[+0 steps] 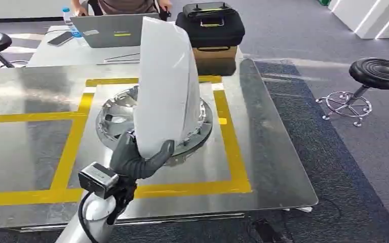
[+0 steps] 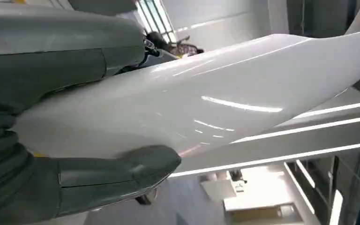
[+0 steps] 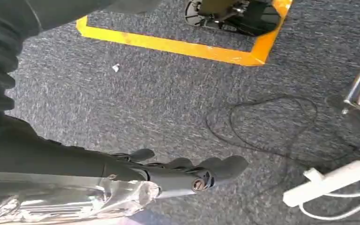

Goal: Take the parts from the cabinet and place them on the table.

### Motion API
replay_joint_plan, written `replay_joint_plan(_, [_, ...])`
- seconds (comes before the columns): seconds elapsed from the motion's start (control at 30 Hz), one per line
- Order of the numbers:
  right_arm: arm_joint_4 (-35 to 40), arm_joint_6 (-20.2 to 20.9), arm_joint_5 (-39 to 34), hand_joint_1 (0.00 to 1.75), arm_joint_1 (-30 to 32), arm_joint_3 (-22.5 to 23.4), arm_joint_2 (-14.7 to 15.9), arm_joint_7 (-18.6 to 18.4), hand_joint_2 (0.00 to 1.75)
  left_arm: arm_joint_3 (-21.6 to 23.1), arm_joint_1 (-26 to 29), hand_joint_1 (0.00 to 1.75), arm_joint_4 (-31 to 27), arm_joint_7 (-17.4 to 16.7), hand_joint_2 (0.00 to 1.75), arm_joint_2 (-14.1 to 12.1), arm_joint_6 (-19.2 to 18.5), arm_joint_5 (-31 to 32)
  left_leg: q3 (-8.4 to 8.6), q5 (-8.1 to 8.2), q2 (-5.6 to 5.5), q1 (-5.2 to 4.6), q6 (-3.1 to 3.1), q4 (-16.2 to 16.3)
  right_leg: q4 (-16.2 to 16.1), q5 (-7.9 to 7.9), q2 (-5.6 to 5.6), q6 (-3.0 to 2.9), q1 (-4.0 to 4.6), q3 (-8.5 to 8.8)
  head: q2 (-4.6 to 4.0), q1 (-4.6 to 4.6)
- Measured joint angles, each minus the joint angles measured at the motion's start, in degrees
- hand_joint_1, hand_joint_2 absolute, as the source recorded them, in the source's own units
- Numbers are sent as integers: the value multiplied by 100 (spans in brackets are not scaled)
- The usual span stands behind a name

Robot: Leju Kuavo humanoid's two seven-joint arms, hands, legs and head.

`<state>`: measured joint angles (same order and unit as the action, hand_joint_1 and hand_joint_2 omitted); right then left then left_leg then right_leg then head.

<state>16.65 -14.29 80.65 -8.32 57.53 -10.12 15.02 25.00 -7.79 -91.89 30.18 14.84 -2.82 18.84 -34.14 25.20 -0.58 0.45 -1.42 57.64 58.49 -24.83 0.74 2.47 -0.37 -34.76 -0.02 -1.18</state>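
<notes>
Left robot hand (image 1: 138, 161) grips white panel (image 1: 166, 86) over bench (image 1: 273, 152).
Panel stands upright above round metal part (image 1: 112, 115); right robot hand (image 3: 187, 171) state unclear.

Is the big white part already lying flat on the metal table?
No, the left hand holds the white part upright above the table.

The white part (image 1: 166, 86) held by the left hand (image 1: 138, 158) looks like smooth, glossy plastic, mirroring ceiling lights in the left wrist view, against the hand's matt grey covering. The table (image 1: 278, 167) is bright reflective sheet metal marked with matt yellow tape (image 1: 231, 147); the ribbed round part (image 1: 112, 114) inside the taped square looks like cast silver metal. Near the right hand (image 3: 187, 171), the floor (image 3: 159, 103) is rough grey carpet.
</notes>
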Motion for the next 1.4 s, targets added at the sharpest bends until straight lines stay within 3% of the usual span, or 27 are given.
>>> replay_joint_plan(0.1, [0, 24, 7, 0, -11, -48, 0, -6, 175, -83, -153, 175, 103, -24, 175, 70, 41, 57, 3, -31, -2, 10, 125, -18, -30, 4, -4, 95, -32, 2, 0, 18])
replay_joint_plan(0.13, [0, 26, 7, 0, -14, -63, 0, -7, 175, -111, -198, 175, 133, -26, 175, 90, 48, 65, 10, -29, 0, 13, 155, -18, 110, -95, -24, 125, -32, -62, 0, -17])
replay_joint_plan(0.17, [0, 26, 9, 0, -26, -66, 0, -7, 175, -122, -226, 175, 157, -26, 175, 94, 50, 68, 17, -24, 2, 12, 185, -18, 434, -284, -30, 146, -30, -206, 0, -48])
replay_joint_plan(0.23, [0, 31, 9, 0, -32, -70, 0, -7, 175, -153, -247, 175, 209, -26, 175, 103, 102, 111, 18, -11, 8, -1, 209, -18, 1425, -712, -30, 165, -29, -692, 0, -50])
replay_joint_plan(0.27, [-2, 33, 11, 0, -27, -74, 0, -9, 175, -166, -248, 175, 234, -33, 175, 105, 131, 157, 22, -6, 7, -5, 216, -17, 1773, -804, -30, 166, -29, -881, 0, -48])
replay_joint_plan(0.3, [-2, 33, 11, 0, -24, -76, 0, -11, 175, -179, -253, 175, 258, -35, 175, 107, 146, 164, 30, 1, 5, -8, 225, -16, 1853, -754, -30, 164, -30, -954, 0, -48])
replay_joint_plan(0.33, [-2, 33, 15, 0, -28, -83, 0, -20, 175, -192, -262, 175, 282, -44, 175, 112, 201, 210, 53, 15, -3, -8, 218, -15, 1632, -554, -30, 153, -29, -861, 0, -48])
replay_joint_plan(0.4, [-2, 33, 44, 0, -47, -105, 0, -61, 175, -269, -342, 175, 315, -127, 175, 144, 409, 426, 117, 56, -10, -3, 190, -14, 634, -11, -31, 127, -33, -391, 0, -50])
replay_joint_plan(0.43, [-2, 35, 72, 0, -57, -111, 0, -81, 175, -304, -401, 175, 323, -193, 175, 157, 575, 567, 140, 79, -12, -4, 162, -14, 172, 162, -35, 115, -34, -169, 0, -50])
replay_joint_plan(0.47, [-4, 48, 96, 0, -81, -120, -11, -109, 175, -358, -491, 175, 330, -322, 175, 177, 824, 794, 116, 99, -17, -52, 126, 13, 34, 72, -28, 104, -16, -69, 0, -48])
replay_joint_plan(0.57, [-4, 70, 164, 0, -88, -197, -17, -166, 175, -643, -763, 175, 365, -763, 175, 243, 1513, 1728, 103, 68, -19, -27, 38, -32, 59, 82, 0, 3, 9, -137, 0, -37])
replay_joint_plan(0.63, [-4, 96, 190, 0, -107, -245, -22, -175, 175, -870, -941, 175, 393, -1039, 175, 290, 1841, 2419, 90, 137, -9, -21, -44, 33, 14, 108, -3, -66, -33, -110, 0, -44])
replay_joint_plan(0.67, [-4, 107, 192, 0, -126, -267, -24, -175, 175, -1021, -1026, 175, 417, -1198, 175, 317, 2003, 2817, -22, 289, -5, -26, -72, 268, 14, 97, -7, -98, -37, -104, 0, 9])
replay_joint_plan(0.73, [-4, 125, 192, 0, -150, -308, -33, -173, 175, -1310, -1150, 175, 509, -1436, 175, 345, 2190, 3334, -500, 727, -4, -19, -107, 1205, 15, 87, -18, -117, -37, -104, 0, 18])
replay_joint_plan(0.77, [-4, 138, 186, 0, -154, -326, -33, -175, 175, -1493, -1197, 175, 593, -1562, 175, 352, 2257, 3633, -724, 848, -4, -19, -115, 1618, 15, 84, -20, -121, -36, -103, 0, 20])
replay_joint_plan(0.8, [-4, 144, 181, 0, -154, -345, -33, -175, 175, -1694, -1241, 175, 700, -1659, 175, 363, 2306, 3865, -831, 823, -4, -19, -122, 1760, 15, 83, -19, -123, -37, -99, 0, 15])
replay_joint_plan(0.83, [-4, 151, 175, 0, -154, -363, -35, -173, 175, -1856, -1285, 175, 800, -1755, 175, 369, 2363, 4090, -814, 670, -4, -19, -116, 1663, 15, 82, -16, -123, -37, -92, 0, 22])
replay_joint_plan(0.87, [-4, 151, 168, 0, -155, -374, -42, -173, 175, -2075, -1341, 175, 909, -1814, 175, 372, 2431, 4271, -684, 410, -3, -17, -103, 1341, 16, 79, -12, -123, -38, -83, 0, 26])
replay_joint_plan(0.93, [-4, 151, 144, 0, -158, -396, -48, -170, 175, -2470, -1475, 175, 1080, -1884, 175, 367, 2538, 4522, -226, -112, 19, -14, -82, 344, 18, 65, 1, -99, -42, -56, 0, 29])
replay_joint_plan(0.97, [-4, 153, 133, 0, -163, -398, -50, -166, 175, -2670, -1552, 175, 1173, -1893, 175, 365, 2584, 4597, -94, -114, 40, -27, -89, 55, 48, 47, 2, -62, 13, -73, 0, 33])
replay_joint_plan(1.0, [-4, 153, 127, 0, -166, -400, -48, -166, 175, -2821, -1603, 175, 1236, -1908, 175, 361, 2601, 4627, -84, -81, 18, -17, -22, 1, 58, 44, 12, -43, 15, -97, 0, 31])
replay_joint_plan(1.13, [-4, 153, 83, 0, -160, -415, -48, -162, 175, -3272, -1671, 175, 1421, -2046, 175, 330, 2662, 4911, -93, -115, 2, 1, 115, -16, 51, 18, -17, 72, -5, -119, 0, 35])
replay_joint_plan(1.17, [-4, 153, 68, 0, -167, -432, -50, -153, 175, -3387, -1707, 175, 1449, -2098, 175, 324, 2686, 5002, -90, -112, 1, 7, 147, -16, 264, -126, -29, 98, -4, -206, 0, -21])
replay_joint_plan(1.27, [-4, 153, 22, 0, -149, -446, -50, -125, 175, -3742, -1766, 175, 1530, -2197, 175, 253, 2699, 5165, -90, -101, 6, 0, 178, -15, 1597, -698, -32, 129, -11, -848, 0, -37])
replay_joint_plan(1.3, [-4, 153, 2, 0, -138, -446, -48, -118, 175, -3868, -1765, 175, 1556, -2216, 175, 212, 2699, 5197, -90, -99, 6, -1, 180, -13, 1824, -726, -31, 127, -11, -989, 0, -30])
replay_joint_plan(1.33, [-4, 153, -15, 0, -128, -446, -50, -114, 175, -4012, -1765, 175, 1578, -2232, 175, 171, 2703, 5204, -87, -95, 4, -1, 182, -12, 1762, -623, -31, 118, -11, -985, 0, -33])
replay_joint_plan(1.4, [-4, 151, -35, 0, -123, -446, -48, -103, 175, -4219, -1765, 175, 1598, -2245, 175, 103, 2728, 5250, -61, -79, -14, 0, 170, -12, 983, -142, -32, 83, -12, -629, 0, -30])
